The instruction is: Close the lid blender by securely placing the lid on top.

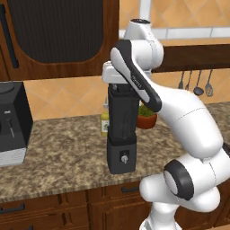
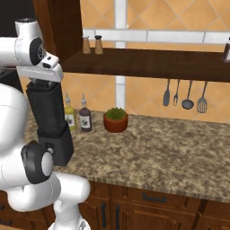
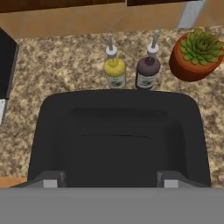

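The tall black blender (image 1: 122,134) (image 2: 50,119) stands on the granite counter (image 1: 63,152) near its front edge, knob facing out. The flat black square lid (image 3: 118,140) (image 1: 120,90) (image 2: 42,85) lies across the top of the smoky jar. My gripper (image 3: 110,181) (image 1: 119,81) hangs straight down right above the lid. Its fingertips (image 3: 50,181) are spread wide over the lid's near part, so it looks open with nothing clamped between them. My forearm hides the jar's right upper corner in the left base view.
Behind the blender stand a yellow bottle (image 3: 115,72) (image 2: 68,117), a dark bottle (image 3: 146,72) (image 2: 85,117) and a potted succulent (image 3: 197,54) (image 2: 116,119). A boxy black-and-grey appliance (image 1: 11,123) sits at far left. A wooden shelf (image 2: 148,60) and hanging utensils (image 2: 184,96) are on the right wall.
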Robot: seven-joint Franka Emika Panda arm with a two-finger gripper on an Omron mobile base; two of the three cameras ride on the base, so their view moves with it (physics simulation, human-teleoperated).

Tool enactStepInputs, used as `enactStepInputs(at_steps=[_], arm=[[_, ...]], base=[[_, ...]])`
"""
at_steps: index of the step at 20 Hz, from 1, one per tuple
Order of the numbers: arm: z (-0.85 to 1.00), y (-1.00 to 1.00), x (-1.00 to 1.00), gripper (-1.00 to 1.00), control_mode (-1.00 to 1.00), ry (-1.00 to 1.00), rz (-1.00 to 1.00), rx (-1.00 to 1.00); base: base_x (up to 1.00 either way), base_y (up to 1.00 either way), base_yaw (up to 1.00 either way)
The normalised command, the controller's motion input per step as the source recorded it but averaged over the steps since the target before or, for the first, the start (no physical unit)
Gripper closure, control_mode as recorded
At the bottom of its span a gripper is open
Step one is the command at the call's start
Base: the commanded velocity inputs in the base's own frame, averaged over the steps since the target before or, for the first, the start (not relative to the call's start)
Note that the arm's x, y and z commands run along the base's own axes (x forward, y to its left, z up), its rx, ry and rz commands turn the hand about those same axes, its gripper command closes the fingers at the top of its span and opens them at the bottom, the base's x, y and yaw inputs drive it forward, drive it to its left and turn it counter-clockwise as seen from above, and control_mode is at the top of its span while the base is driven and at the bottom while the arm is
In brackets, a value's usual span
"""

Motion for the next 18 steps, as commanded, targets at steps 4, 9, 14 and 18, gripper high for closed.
enactStepInputs(at_steps=[4, 9, 14, 18], arm=[[0.06, 0.00, 0.00, -1.00, -1.00, 0.23, -0.02, 0.01], [-0.01, 0.00, -0.05, -1.00, -1.00, 0.20, 0.00, 0.00], [-0.13, 0.00, 0.00, -1.00, -1.00, 0.01, 0.00, 0.00], [-0.17, 0.00, 0.00, -1.00, -1.00, -0.17, 0.00, -0.05]], base=[[0.00, 0.00, 0.00], [0.00, 0.00, 0.00], [0.00, 0.00, 0.00], [0.00, 0.00, 0.00]])
